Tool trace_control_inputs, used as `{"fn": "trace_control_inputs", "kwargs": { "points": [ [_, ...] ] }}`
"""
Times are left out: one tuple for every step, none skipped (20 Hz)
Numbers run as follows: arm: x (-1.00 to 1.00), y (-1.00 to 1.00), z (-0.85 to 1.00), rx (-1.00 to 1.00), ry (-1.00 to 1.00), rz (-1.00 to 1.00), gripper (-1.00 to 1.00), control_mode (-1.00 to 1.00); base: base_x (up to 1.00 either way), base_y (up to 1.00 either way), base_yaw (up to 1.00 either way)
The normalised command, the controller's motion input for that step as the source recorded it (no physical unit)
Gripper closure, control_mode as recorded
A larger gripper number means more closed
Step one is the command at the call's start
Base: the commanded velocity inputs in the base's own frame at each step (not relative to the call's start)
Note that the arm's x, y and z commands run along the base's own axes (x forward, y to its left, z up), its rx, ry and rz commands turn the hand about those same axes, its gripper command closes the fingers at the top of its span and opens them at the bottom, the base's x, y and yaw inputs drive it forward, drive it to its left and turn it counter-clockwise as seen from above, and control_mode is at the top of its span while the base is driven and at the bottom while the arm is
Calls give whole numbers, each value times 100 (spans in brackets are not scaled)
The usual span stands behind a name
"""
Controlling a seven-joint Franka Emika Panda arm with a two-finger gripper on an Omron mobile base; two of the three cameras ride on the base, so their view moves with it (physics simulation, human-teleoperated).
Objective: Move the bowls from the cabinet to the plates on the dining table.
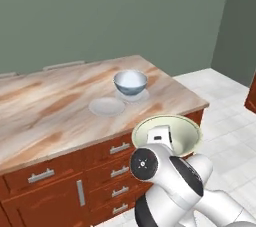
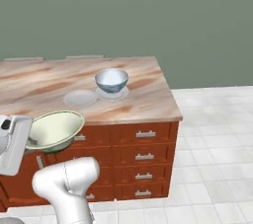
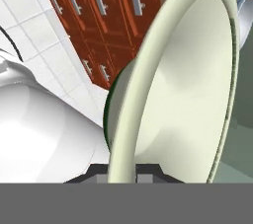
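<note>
From the left base view, the grey-blue bowl [image 1: 130, 81] is seen sitting on one plate; the other plate [image 1: 106, 106] beside it on the bench [image 1: 45, 106] is bare.

From the right base view, the cream bowl [image 2: 53, 129] is seen held up, short of the bench edge.

In the hand view, the jaws are seen pinched shut on the cream bowl's rim, and its green band [image 3: 109, 114] shows.

Grey-blue bowl [image 1: 130, 82] sits on one plate [image 1: 132, 93]; cream bowl [image 1: 172, 132] hangs off-table; other plate [image 1: 106, 106] bare.
</note>
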Motion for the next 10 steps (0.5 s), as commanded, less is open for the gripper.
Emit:
{"fn": "trace_control_inputs", "kwargs": {
  "points": [
    [0,0,0,0,0,0,100,100,1,0,-42],
    [0,0,0,0,0,0,100,100,4,0,-40],
    [0,0,0,0,0,0,100,100,6,0,-36],
    [0,0,0,0,0,0,100,100,14,0,-31],
    [0,0,0,0,0,0,100,100,10,4,-24],
    [0,0,0,0,0,0,100,100,24,17,-15],
    [0,0,0,0,0,0,100,100,30,20,-12],
    [0,0,0,0,0,0,100,100,34,27,-7],
    [0,0,0,0,0,0,100,100,40,31,-6],
    [0,0,0,0,0,0,100,100,40,34,-5]
  ]
}}
